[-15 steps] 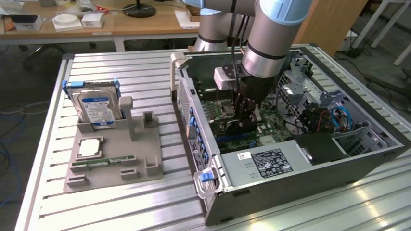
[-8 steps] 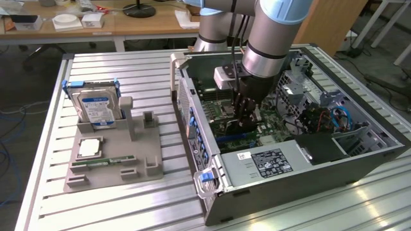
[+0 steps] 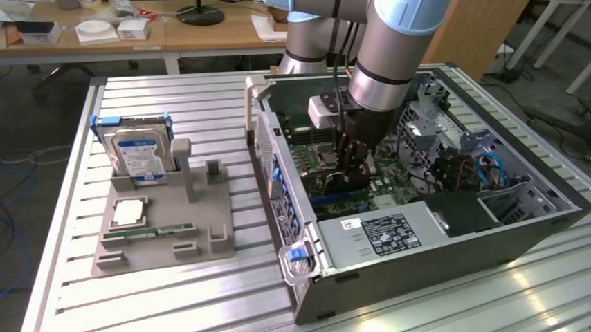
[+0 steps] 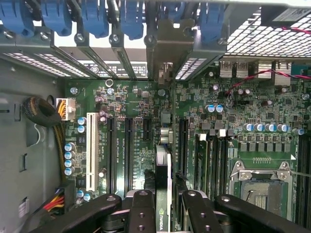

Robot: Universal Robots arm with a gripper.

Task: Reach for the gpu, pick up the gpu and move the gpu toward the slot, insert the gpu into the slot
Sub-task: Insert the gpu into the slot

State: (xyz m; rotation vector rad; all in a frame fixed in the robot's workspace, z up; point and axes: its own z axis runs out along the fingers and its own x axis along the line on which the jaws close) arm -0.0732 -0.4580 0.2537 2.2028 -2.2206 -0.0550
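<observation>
Gpu (image 4: 164, 187) edge-on, upright, black-cased

The only readable mark is the NVIDIA logo on the gpu (image 4: 164, 194); the hard drive's blue label (image 3: 138, 158) and the power supply's sticker (image 3: 392, 234) stay illegible.

Even, bright overhead light falls on the ribbed metal worktop (image 3: 166, 297), with glare streaks at its near right corner. Inside the computer case (image 3: 443, 242) shadows stay soft; the wrist view is dimmer, slightly blurred.
</observation>
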